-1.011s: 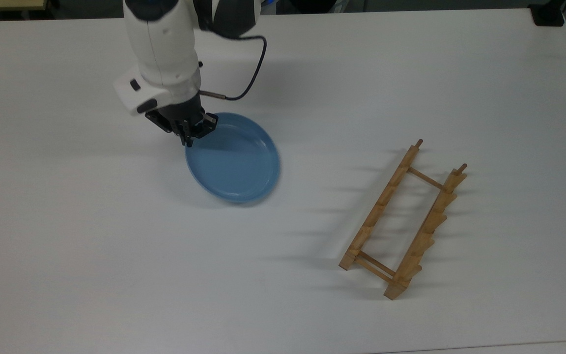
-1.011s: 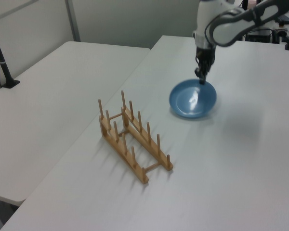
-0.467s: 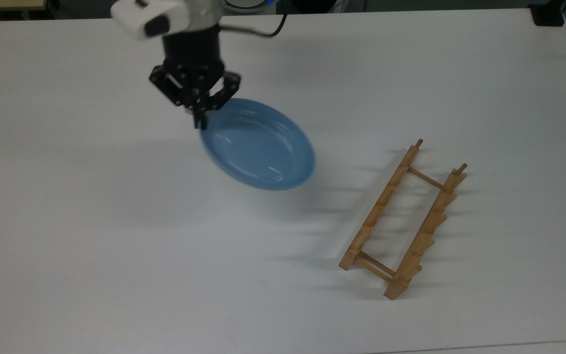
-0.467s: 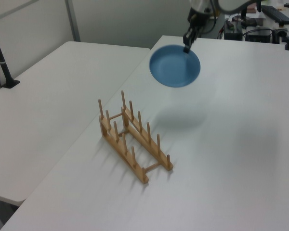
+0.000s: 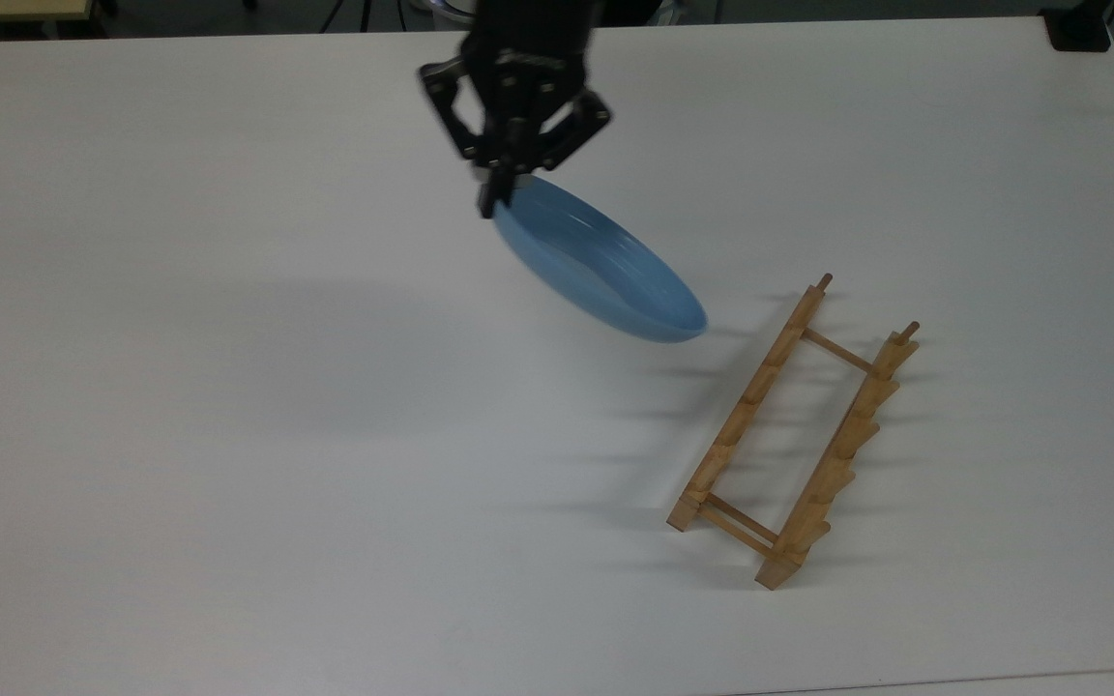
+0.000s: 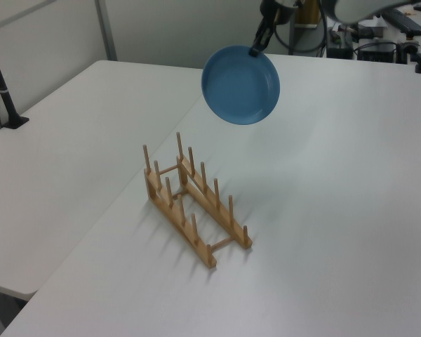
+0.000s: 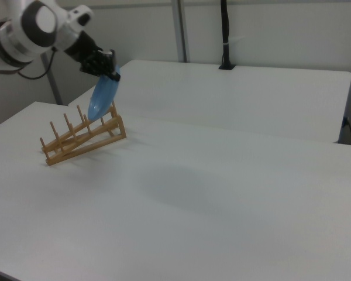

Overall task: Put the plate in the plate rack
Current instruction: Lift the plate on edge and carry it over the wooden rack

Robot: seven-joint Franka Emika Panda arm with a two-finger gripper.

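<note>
- White table (image 5: 228, 435) beneath; plate rack (image 5: 794, 435) standing on it, pegs up
- Gripper (image 5: 497, 198) clamped on rim of plate (image 5: 596, 266)
- Plate tilted steeply, hanging in air, apart from rack

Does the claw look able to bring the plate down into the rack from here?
Probably yes: the claw grips the plate by its rim, lifted and tilted, and the wooden plate rack stands unobstructed.
</note>
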